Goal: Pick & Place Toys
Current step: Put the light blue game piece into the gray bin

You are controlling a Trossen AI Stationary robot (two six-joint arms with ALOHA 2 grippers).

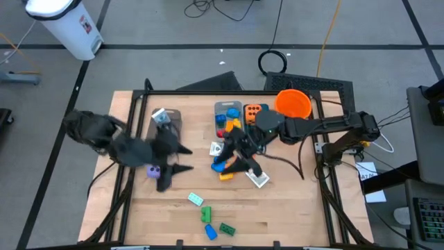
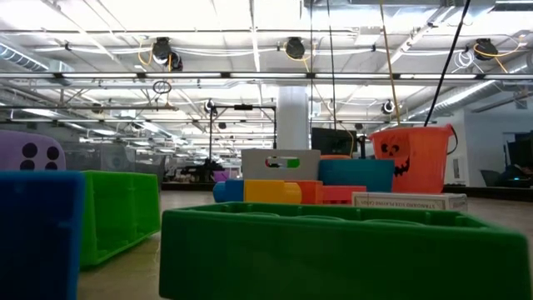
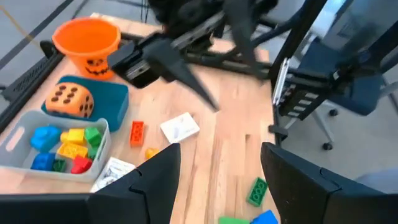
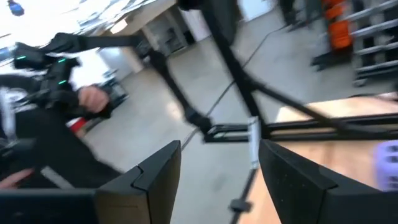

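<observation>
Left claw point(image 1: 182, 158) gapes empty mid-table beside the purple die point(image 1: 153, 171); right claw point(image 1: 239, 163) gapes over scattered bricks point(image 1: 223, 165).

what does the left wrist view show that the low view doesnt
Only the left wrist view: the left claw, open and empty above the table, the orange die on the teal bin, the grey bin full of bricks, and the right arm's dark claw farther off.
Only the low view: the purple die and a big green brick close up, plus ceiling lights.
Both: the orange bucket with its pumpkin face and a white packet.
</observation>
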